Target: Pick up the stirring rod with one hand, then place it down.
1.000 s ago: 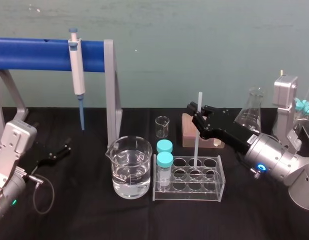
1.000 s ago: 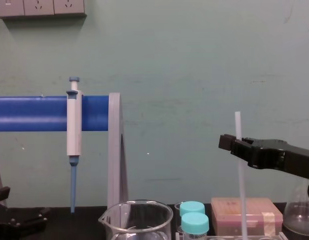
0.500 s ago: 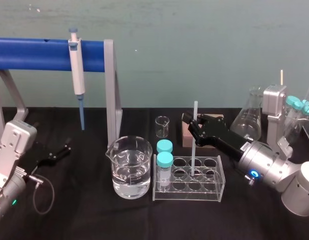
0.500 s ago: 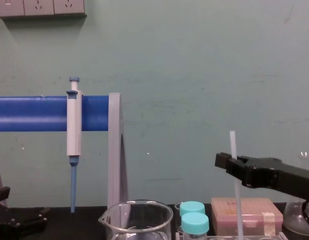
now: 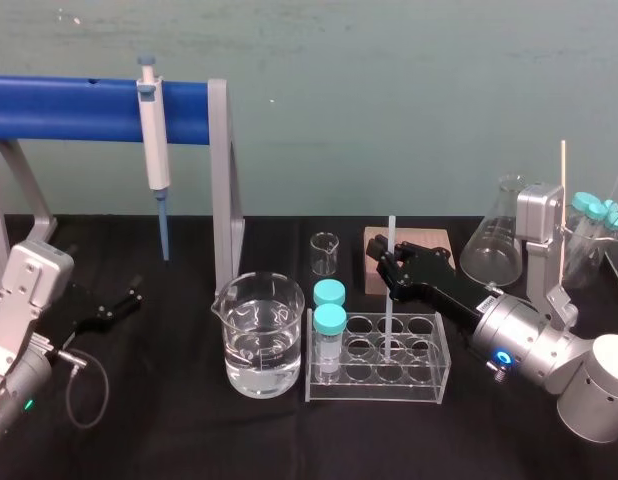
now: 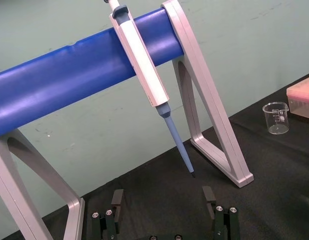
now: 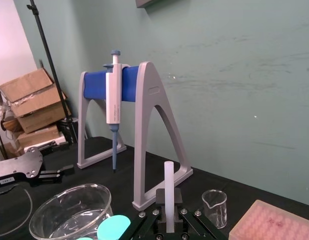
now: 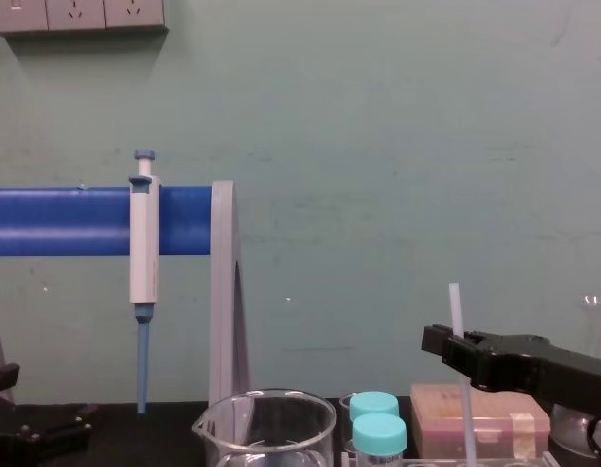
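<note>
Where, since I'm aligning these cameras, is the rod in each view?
Head: rod upright in right gripper, foot in rack.
Chest: rod lower right, rising above gripper.
Right wrist: rod upright in gripper.
Left wrist: open left gripper, facing pipette.
Shared: pipette on blue bar.

A black-draped table is seen carrying a blue-barred pipette stand, a water-filled beaker, a small beaker, a clear tube rack, a pinkish box and a conical flask.

Lit evenly and softly from overhead, with hardly a shadow on the black table; small glints on the beaker, sheen along the blue bar, stirring rod bright white.
</note>
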